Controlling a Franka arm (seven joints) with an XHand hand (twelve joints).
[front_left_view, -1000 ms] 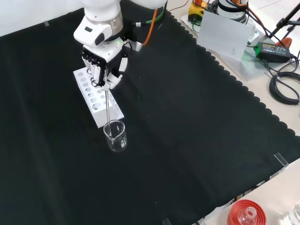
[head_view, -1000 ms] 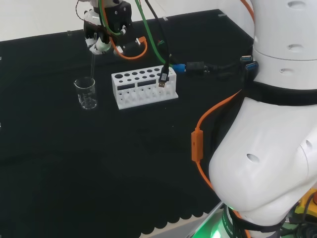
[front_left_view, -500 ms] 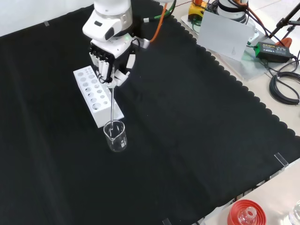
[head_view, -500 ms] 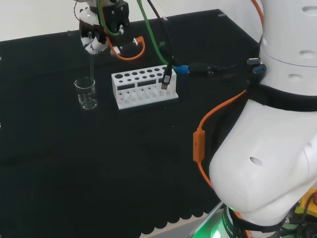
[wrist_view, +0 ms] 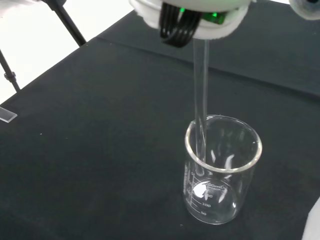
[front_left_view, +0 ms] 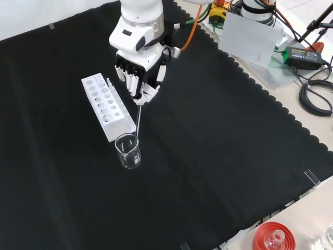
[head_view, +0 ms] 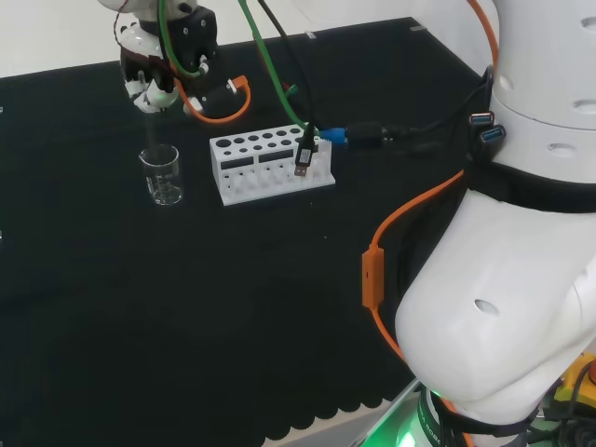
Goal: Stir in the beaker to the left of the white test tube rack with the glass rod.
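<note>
A small clear glass beaker (head_view: 164,174) (front_left_view: 128,151) (wrist_view: 221,167) stands upright on the black cloth, just left of the white test tube rack (head_view: 270,166) in the head view. The rack (front_left_view: 106,106) lies beyond the beaker in the front view. My hand (head_view: 149,86) (front_left_view: 139,78) hovers above the beaker, fingers curled round the top of a clear glass rod (front_left_view: 138,121) (wrist_view: 201,105). The rod slants down from the hand and its lower end dips inside the beaker near the rim. The beaker looks empty of liquid.
Orange and green cables (head_view: 279,84) hang from the arm above the rack. The arm's big white links (head_view: 503,279) stand at the right of the head view. A red ribbed stand (front_left_view: 271,236) with a flask sits at the front view's bottom right, past the cloth's scalloped edge.
My hand has swung left in the head view and right in the front view. The rod now slants more while its tip stays in the beaker. Beaker and rack have not moved.
</note>
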